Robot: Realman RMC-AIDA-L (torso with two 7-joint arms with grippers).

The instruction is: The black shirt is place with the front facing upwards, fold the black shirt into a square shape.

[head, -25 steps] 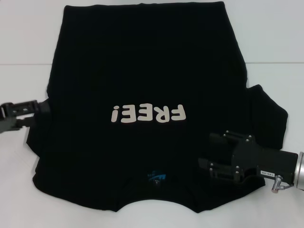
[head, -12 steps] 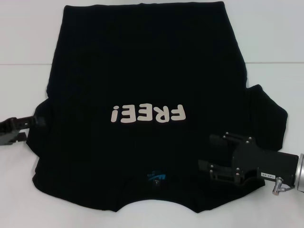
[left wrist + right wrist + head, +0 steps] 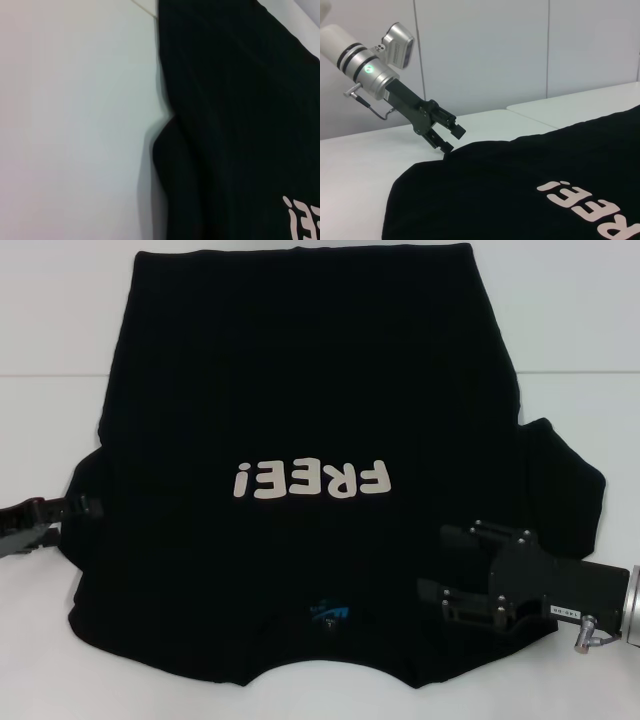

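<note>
Black shirt lies flat; left pincer gapes at its sleeve edge, right pincer unclear

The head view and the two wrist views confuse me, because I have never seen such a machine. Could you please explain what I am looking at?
This is a robot with two arms, each ending in a black end effector, its grasping part. The head view looks down from the robot's head at a white table. On it lies the black shirt, spread front up, with the pale letters FREE!. The left end effector is at the sleeve edge on the robot's left, fingers open. The right end effector is over the shirt near the other sleeve, also open. Neither seems to hold cloth. The left wrist view shows only shirt and table. The right wrist view looks across the shirt to the left end effector.
</note>
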